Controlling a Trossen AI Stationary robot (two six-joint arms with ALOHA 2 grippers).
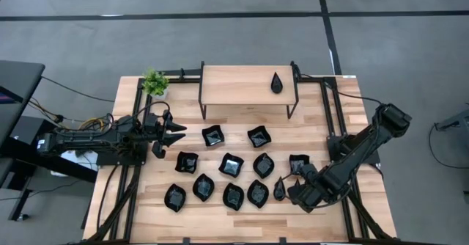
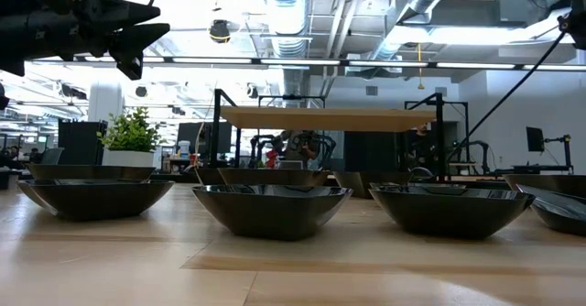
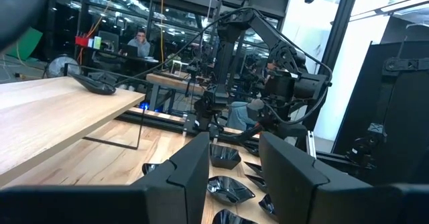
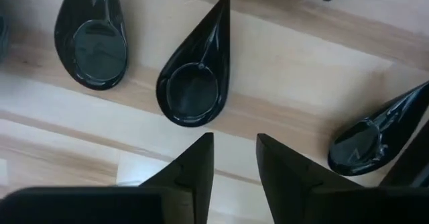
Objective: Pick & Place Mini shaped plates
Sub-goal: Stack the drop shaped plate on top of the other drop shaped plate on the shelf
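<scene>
The mini shaped plates (image 1: pixel 231 175), glossy black, lie in loose rows across the middle and near part of the wooden table (image 1: pixel 322 128) in your high view, and one teardrop plate (image 1: pixel 276 83) sits alone on the raised wooden shelf (image 1: pixel 234 87) at the far side, near its right end. Your right gripper (image 1: pixel 292 188) hangs low at the right end of the near row; its wrist view shows the fingers (image 4: pixel 194 163) parted with nothing between them, directly above a teardrop plate (image 4: pixel 194 83) and touching none. Your left gripper (image 1: pixel 173 134) waits above the table's left side, jaws apart and empty. Each plate that shows its inside is empty.
</scene>
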